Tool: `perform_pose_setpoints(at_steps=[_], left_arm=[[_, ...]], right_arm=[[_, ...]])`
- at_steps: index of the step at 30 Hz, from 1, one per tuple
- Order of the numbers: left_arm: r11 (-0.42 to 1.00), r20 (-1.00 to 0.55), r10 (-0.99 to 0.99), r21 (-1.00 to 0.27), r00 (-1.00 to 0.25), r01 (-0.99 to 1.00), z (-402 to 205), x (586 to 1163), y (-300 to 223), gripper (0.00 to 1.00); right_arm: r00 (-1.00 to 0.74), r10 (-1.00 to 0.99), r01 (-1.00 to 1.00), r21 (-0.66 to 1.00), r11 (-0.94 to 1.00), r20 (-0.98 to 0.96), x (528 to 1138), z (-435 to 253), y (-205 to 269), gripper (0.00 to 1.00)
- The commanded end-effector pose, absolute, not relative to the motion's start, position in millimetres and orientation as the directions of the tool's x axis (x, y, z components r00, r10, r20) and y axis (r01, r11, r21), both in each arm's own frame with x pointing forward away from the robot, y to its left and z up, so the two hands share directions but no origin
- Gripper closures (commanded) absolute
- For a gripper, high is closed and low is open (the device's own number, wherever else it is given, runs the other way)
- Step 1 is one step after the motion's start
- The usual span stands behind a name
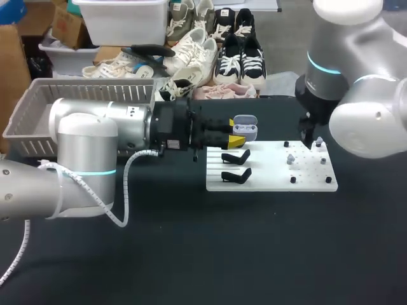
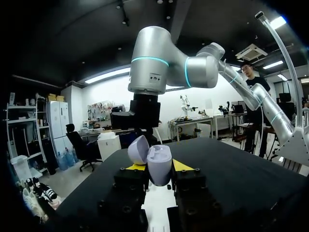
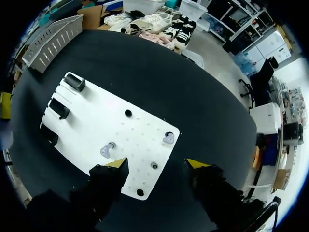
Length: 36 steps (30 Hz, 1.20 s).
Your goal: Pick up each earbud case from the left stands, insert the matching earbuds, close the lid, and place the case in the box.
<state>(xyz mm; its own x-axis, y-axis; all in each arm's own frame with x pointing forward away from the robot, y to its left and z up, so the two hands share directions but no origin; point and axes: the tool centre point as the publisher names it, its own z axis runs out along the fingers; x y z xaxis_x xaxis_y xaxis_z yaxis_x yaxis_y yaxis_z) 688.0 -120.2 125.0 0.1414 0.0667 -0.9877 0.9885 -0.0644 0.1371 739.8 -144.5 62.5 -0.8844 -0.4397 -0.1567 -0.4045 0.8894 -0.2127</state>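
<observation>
My left gripper (image 1: 230, 135) is shut on a lavender earbud case (image 1: 245, 127) with its lid open, held just above the far left corner of the white board (image 1: 267, 181). In the left wrist view the case (image 2: 157, 163) sits upright between the yellow tips of that gripper (image 2: 153, 168). Two black stands (image 1: 235, 157) on the board's left side are bare. My right gripper (image 3: 157, 164) hangs open over the board's right side, with a small grey piece (image 3: 154, 165) on the board between its fingers. Grey earbuds (image 3: 107, 150) (image 3: 168, 138) rest on the board nearby.
A grey slatted basket (image 1: 38, 108) stands at the table's far left. Small black pegs (image 3: 128, 112) dot the board (image 3: 96, 121). Black tabletop surrounds the board on the near side.
</observation>
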Motion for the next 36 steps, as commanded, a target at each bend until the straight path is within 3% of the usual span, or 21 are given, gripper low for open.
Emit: perform_pose_setpoints(at_steps=[1, 5, 9, 36], left_arm=[[-0.063, -0.988, 0.065, 0.138, 0.142, 0.988, 124.5, 688.0, -120.6, 1.0], [-0.063, -0.988, 0.065, 0.138, 0.142, 0.988, 124.5, 688.0, -120.6, 1.0], [-0.063, -0.988, 0.065, 0.138, 0.142, 0.988, 124.5, 688.0, -120.6, 1.0], [-0.063, -0.988, 0.065, 0.138, 0.142, 0.988, 124.5, 688.0, -120.6, 1.0]], right_arm=[[-0.892, -0.432, -0.4, -0.21, 0.892, -0.131, 746.6, 54.6, -142.6, 0.52], [-0.899, -0.42, -0.39, -0.208, 0.897, -0.124, 749.9, 48.6, -144.8, 0.41], [-0.905, -0.409, -0.379, -0.214, 0.9, -0.12, 754.2, 44.2, -148.9, 0.48], [-0.909, -0.4, -0.36, -0.268, 0.894, -0.116, 765.2, 29.3, -158.0, 0.61]])
